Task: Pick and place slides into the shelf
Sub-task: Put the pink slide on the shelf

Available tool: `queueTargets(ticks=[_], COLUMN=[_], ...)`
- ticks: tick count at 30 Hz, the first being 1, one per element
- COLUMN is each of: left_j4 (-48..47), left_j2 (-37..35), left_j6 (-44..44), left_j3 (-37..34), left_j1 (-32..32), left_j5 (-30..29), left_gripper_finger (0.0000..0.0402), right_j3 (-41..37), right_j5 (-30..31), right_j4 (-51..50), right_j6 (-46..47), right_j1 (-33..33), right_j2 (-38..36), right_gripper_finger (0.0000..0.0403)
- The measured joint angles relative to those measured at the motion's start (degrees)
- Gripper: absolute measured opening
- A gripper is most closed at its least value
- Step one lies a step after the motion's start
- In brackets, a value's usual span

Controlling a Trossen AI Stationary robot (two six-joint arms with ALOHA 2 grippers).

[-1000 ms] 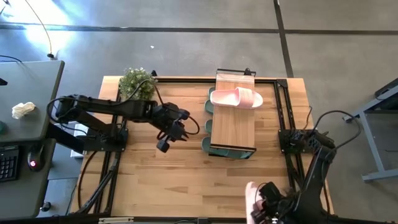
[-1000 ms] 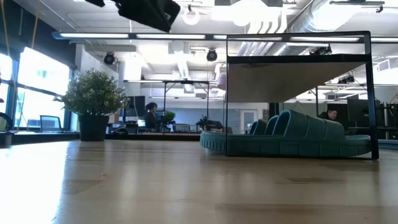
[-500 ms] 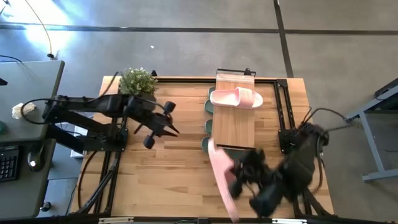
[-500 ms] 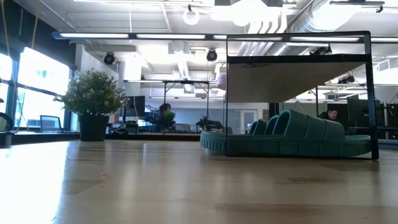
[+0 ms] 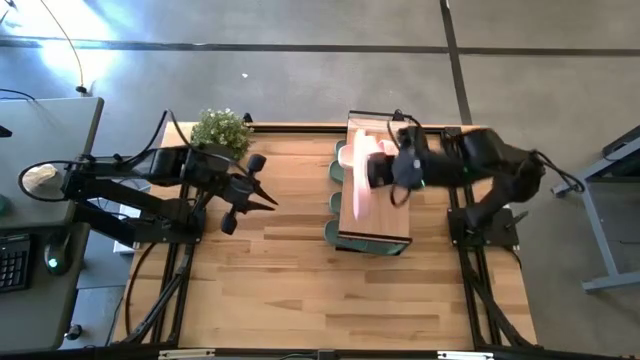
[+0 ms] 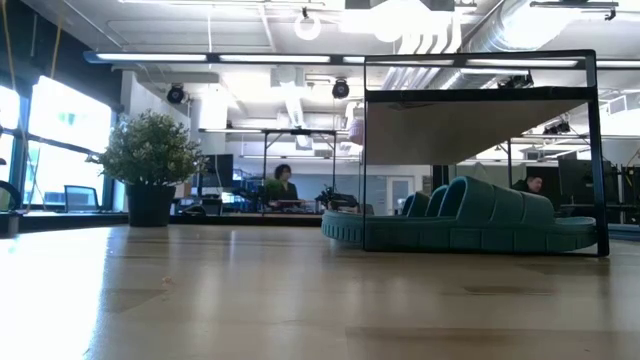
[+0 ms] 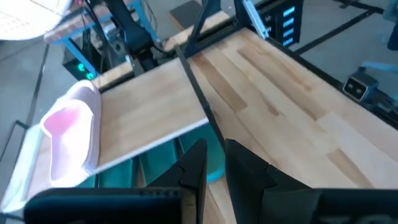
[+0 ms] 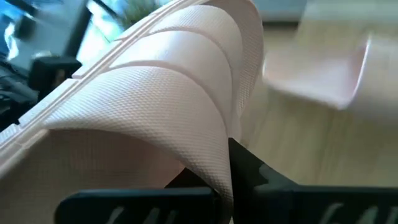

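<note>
Here, ridged rubbery pink slide

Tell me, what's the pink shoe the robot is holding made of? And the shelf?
The pale pink ridged slide looks like soft matte rubber or foam, judging by its fine textured ribs. The low light-wood shelf shows plank grain on top, so probably wood or a wood-look board, with dark, likely metal, edges.

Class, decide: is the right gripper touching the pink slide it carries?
Touching. The right wrist view shows the right gripper with its dark fingers clamped on the pink slide's ridged strap.
</note>
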Motion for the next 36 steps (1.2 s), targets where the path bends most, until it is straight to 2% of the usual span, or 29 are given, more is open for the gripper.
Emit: queueTargets(ticks=[5, 6, 16, 21, 25, 32, 36], left_j4=[-2.53, -2.77, -2.86, -2.86, -3.13, -3.32, -3.34], left_j2=[0.0, 0.0, 0.02, 0.02, 0.02, 0.04, 0.04], left_j6=[0.04, 0.07, 0.94, 1.55, 3.07, 3.5, 3.5], left_j3=[-0.02, -0.02, -0.02, -0.02, -0.02, -0.02, -0.02], left_j1=[0.0, 0.0, 0.0, 0.0, 0.0, 0.0, 0.0], left_j5=[-1.4, -1.4, -1.4, -1.4, -1.4, -1.4, -1.39], left_gripper_finger=[0.0046, 0.0046, 0.0046, 0.0046, 0.0046, 0.0046, 0.0046], right_j3=[-0.02, -0.09, -0.62, -10.99, -18.27, -27.03, -36.66], right_j5=[-20.35, -22.95, -31.63, -40.34, -39.63, -27.17, -28.63], right_j4=[0.07, 0.14, 0.36, 0.25, 0.26, 0.26, 0.0], right_j6=[3.1, 3.08, 5.37, 7.5, 7.0, 18.7, 26.72], right_j1=[-9.5, -10.96, -18.08, -15.61, -12.72, -10.35, -7.58], right_j2=[-0.62, -0.62, 0.0, 0.1, -1.55, -13.17, -20.45], right_gripper_finger=[0.0, 0.0, 0.0, 0.0, 0.0, 0.0, 0.0])
